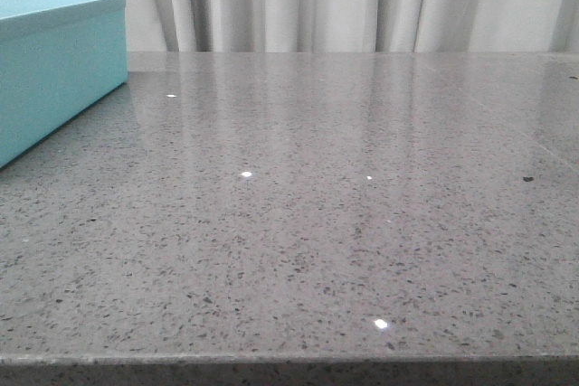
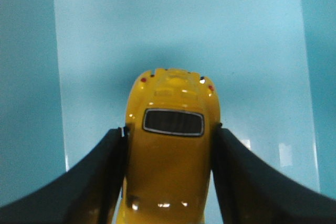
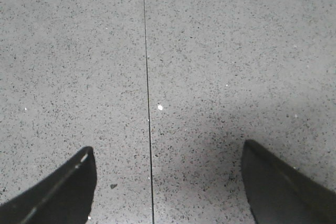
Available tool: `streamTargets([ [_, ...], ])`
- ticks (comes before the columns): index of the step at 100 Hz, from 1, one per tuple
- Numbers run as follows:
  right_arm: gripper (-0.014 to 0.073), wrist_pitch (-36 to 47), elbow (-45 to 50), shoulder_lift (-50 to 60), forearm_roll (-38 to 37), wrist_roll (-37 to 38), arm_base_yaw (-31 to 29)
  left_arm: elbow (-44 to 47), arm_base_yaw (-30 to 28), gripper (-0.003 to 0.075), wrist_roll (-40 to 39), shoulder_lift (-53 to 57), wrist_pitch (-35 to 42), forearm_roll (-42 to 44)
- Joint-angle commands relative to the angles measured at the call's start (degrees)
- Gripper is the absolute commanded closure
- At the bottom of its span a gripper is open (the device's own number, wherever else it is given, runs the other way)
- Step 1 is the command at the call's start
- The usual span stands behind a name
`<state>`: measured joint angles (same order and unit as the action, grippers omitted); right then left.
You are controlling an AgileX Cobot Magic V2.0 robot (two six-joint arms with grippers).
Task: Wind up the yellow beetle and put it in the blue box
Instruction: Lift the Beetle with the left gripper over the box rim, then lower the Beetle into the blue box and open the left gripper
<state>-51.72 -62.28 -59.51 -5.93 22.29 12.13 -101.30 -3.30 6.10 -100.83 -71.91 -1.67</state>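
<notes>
over the blue box (image 2: 178, 40): my left tool (image 2: 170, 145) clamps the yellow beetle (image 2: 170, 129)
above the surface (image 3: 210, 66): my right tool (image 3: 168, 182) gapes wide, holding nothing

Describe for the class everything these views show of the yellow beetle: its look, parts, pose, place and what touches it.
The yellow beetle appears only in the left wrist view. It is a small glossy yellow toy car, seen from above, with a dark chrome-rimmed window, small red lamps at one end and highlights on its paint. The left end effector is shut on it, dark fingers pressing both flanks. Beneath it lies the pale inside of the blue box; it is held clear of that floor.
</notes>
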Motion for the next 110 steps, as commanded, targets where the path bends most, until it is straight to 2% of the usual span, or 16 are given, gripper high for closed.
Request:
streamTargets([
  [1, 0.0025, 3.6, -1.5, 1.1, -0.6, -0.4, 0.0, 0.9, -0.3, 0.0624, -1.1, 2.8, 3.4, -0.2],
  [27, 0.0025, 4.0, -1.5, 1.1, -0.6, -0.4, 0.0, 6.5, -0.3, 0.0624, -5.2, 2.8, 10.3, -0.2],
  [79, 0.0025, 4.3, -1.5, 1.1, -0.6, -0.4, 0.0, 7.8, -0.3, 0.0618, -5.4, -0.8, 10.0, -1.4],
  [86, 0.0025, 4.3, -1.5, 1.1, -0.6, -0.4, 0.0, 7.8, -0.3, 0.0577, -5.4, -1.4, 10.0, -1.9],
  [103, 0.0025, 4.2, -1.5, 1.1, -0.6, -0.4, 0.0, 7.3, -0.3, 0.0337, -5.4, -1.5, 10.1, -2.0],
  [110, 0.0025, 4.2, -1.5, 1.1, -0.6, -0.4, 0.0, 6.7, -0.3, 0.0284, -5.4, -1.3, 10.1, -2.0],
])
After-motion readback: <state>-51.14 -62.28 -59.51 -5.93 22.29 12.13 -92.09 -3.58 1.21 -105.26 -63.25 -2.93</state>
